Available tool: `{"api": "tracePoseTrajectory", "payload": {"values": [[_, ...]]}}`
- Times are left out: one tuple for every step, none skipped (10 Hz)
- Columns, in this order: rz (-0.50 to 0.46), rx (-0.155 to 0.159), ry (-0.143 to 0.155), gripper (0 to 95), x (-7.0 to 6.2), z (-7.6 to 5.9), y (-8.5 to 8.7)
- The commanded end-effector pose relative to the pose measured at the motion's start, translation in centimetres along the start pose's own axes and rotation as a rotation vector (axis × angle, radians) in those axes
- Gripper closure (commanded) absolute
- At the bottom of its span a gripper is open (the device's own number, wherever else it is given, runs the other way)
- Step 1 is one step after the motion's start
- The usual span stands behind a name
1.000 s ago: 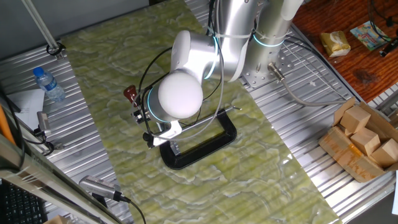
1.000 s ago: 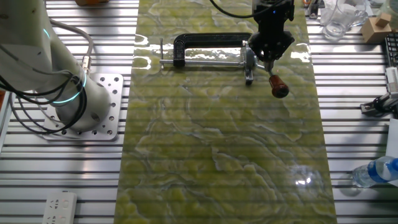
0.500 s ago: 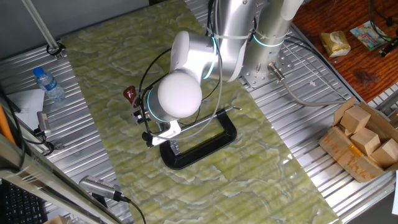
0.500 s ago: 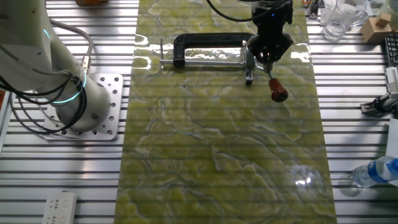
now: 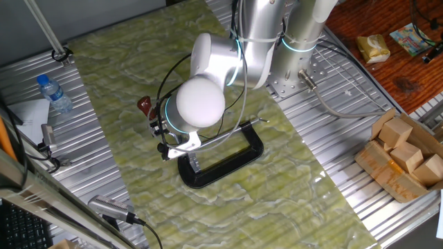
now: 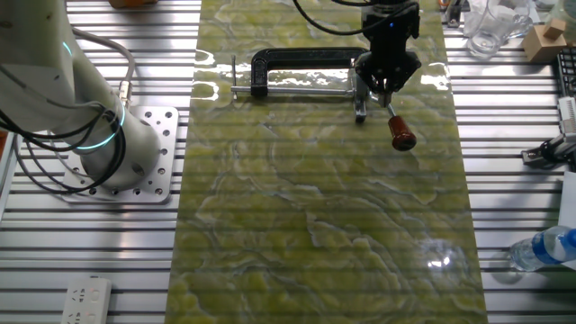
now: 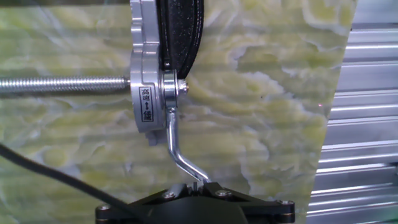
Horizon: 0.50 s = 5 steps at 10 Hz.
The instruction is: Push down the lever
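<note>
Green marbled matting covers the bench [image 6: 108, 261] as the tool [image 6: 385, 83] bears on the short silvery lever with red knob [image 6: 401, 137] just beneath it; opening indiscernible, push apparently unfinished.

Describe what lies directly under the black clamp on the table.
The clamp lies flat on a green marbled mat. The gripper hangs over its lever end, hiding the mat there.

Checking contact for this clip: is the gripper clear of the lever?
No: in the hand view the lever runs down into the gripper, meeting it between the fingertips.
</note>
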<state>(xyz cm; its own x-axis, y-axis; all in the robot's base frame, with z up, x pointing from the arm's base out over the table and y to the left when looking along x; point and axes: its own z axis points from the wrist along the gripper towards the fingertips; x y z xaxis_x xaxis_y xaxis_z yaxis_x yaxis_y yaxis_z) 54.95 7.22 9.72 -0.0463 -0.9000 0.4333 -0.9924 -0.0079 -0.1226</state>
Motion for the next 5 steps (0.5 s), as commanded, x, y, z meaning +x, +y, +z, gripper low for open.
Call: {"api": "tracePoseTrajectory", "payload": {"values": [[0.034,-0.025,-0.016,95.0,-0.16,-0.05,-0.12],[0.08,-0.082,-0.025,95.0,-0.16,-0.05,-0.12],[0.155,-0.152,-0.042,95.0,-0.16,-0.05,-0.12],[0.229,-0.18,-0.05,95.0,-0.16,-0.05,-0.12],[0.321,-0.221,-0.07,95.0,-0.16,-0.05,-0.12]]}}
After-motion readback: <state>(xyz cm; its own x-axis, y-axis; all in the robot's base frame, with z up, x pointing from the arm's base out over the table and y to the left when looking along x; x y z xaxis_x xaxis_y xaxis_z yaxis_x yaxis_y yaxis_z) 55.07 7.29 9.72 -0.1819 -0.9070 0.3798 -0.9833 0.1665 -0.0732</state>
